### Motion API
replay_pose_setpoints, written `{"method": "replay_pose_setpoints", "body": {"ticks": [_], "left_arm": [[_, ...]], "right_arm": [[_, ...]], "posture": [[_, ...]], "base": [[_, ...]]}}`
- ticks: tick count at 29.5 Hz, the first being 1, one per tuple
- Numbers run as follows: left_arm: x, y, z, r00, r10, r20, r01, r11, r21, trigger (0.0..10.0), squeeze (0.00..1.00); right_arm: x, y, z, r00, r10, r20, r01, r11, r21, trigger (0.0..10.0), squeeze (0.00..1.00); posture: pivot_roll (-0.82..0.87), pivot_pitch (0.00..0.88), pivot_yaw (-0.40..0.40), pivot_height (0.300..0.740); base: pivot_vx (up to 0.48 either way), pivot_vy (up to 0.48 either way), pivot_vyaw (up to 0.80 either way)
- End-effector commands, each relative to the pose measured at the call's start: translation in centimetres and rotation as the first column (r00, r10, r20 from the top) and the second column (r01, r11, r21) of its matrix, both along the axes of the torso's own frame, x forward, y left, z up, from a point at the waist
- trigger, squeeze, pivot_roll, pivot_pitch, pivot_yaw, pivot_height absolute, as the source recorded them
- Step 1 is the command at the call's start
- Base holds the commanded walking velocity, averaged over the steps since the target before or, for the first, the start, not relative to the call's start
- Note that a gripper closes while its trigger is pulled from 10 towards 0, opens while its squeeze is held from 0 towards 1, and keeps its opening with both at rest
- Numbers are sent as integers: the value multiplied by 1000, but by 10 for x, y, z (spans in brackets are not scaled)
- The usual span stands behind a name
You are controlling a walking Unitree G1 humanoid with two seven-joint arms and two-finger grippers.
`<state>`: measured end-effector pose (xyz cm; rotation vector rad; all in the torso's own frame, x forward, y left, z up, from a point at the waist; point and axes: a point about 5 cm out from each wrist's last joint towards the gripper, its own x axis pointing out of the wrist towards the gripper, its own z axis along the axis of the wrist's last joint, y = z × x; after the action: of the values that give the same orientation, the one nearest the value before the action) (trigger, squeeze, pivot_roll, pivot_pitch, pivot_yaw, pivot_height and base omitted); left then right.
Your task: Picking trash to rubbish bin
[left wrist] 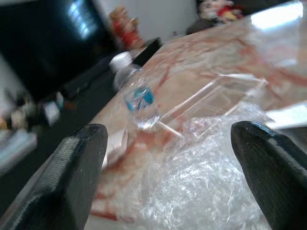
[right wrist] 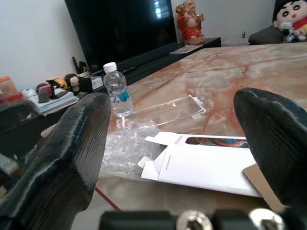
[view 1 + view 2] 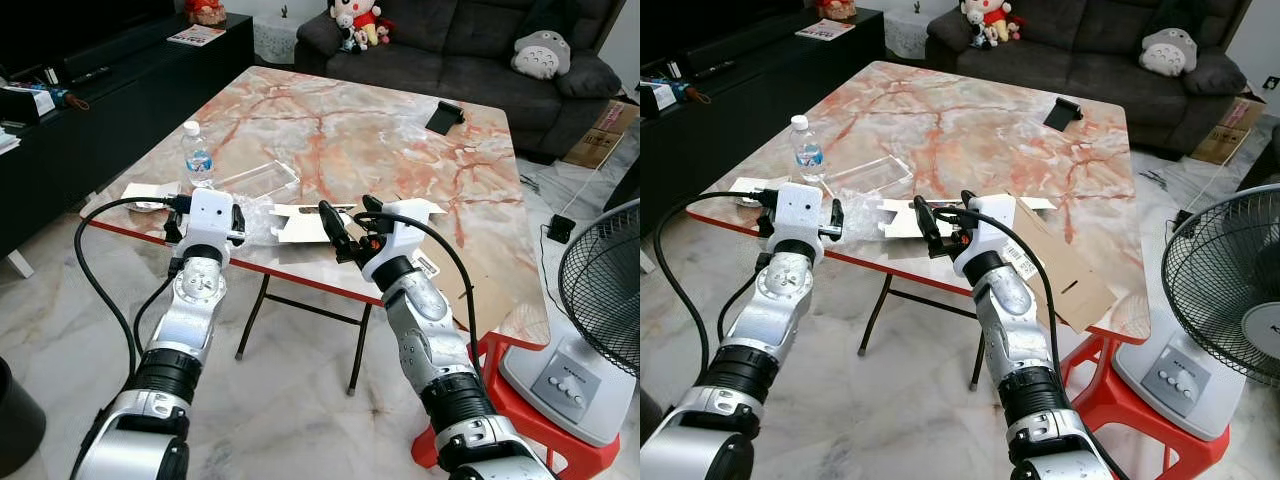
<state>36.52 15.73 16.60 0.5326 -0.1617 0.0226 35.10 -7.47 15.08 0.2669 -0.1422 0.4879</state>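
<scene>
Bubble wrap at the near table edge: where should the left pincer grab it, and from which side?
Grip the raised crumpled bulge of the bubble wrap, coming in level from the near table edge. It lies loose and puffy, and the open left pincer is still short of it and above it. Likely pinchable without scraping the marble.

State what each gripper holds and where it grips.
Nothing is held. The left gripper is open before the bubble wrap; the right gripper is open before the white box.

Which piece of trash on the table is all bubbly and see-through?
The crumpled bubble wrap, right in front of the open left gripper. The box beside it is flat white card, and the clear plastic tray is smooth.
</scene>
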Motion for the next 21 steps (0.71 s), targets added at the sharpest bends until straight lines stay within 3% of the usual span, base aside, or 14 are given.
{"method": "replay_pose_setpoints", "body": {"ticks": [1,6,12,14,21], "left_arm": [[-4,-14,3,996,-83,19,80,989,126,10000,0],[-14,-19,-4,993,-116,-1,110,940,323,10000,0],[-18,-19,-6,993,-121,-10,117,928,353,10000,0],[-26,-19,-13,991,-123,-59,136,909,394,10000,0],[-28,-5,-26,986,-53,-159,117,899,421,10000,0]], "right_arm": [[1,-3,6,1000,-12,14,12,1000,7,10000,0],[1,-1,4,1000,-5,6,5,1000,7,10000,0],[1,0,5,1000,-1,5,1,1000,7,10000,0],[1,-1,5,1000,-1,3,1,1000,6,10000,0],[1,2,5,1000,14,1,-14,1000,6,10000,0]], "posture": [[-39,59,-100,740],[-33,57,-102,740],[-33,57,-102,740],[-32,46,-103,740],[-24,31,-102,740]], "base": [[0,0,0],[0,0,0],[0,0,0],[0,0,0],[0,0,0]]}}
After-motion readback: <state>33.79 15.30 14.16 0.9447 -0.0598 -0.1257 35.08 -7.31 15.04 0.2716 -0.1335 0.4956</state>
